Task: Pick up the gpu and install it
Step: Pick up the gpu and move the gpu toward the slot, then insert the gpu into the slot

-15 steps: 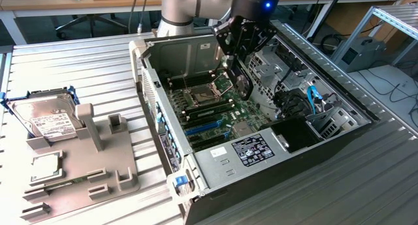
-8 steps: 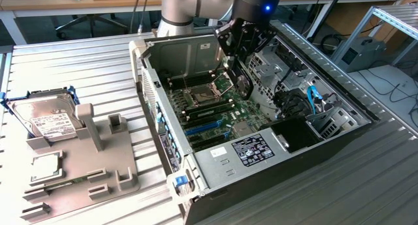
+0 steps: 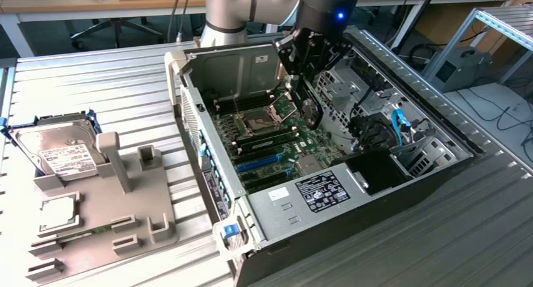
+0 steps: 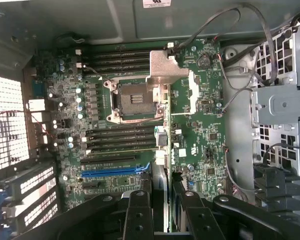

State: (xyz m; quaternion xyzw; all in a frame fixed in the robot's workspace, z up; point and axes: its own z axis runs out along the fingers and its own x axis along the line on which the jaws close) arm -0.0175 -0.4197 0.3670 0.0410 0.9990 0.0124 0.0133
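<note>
gpu edge-on from the wrist, near end hidden between jaws; fan face seen from outside.

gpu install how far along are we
Done: the gpu is picked up, clamped in the gripper. In hand: it hangs edge-down over the motherboard inside the open case. Left: seating it. The blue slot is bare, so the card is not yet installed.

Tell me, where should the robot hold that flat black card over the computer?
By its upper edge, coming down from above. The gpu hangs on edge over the motherboard inside the open case. It is thin and flat, so the gripper can pinch its two broad faces, as it seems to now. That probably leaves the lower edge free for plugging in.
</note>
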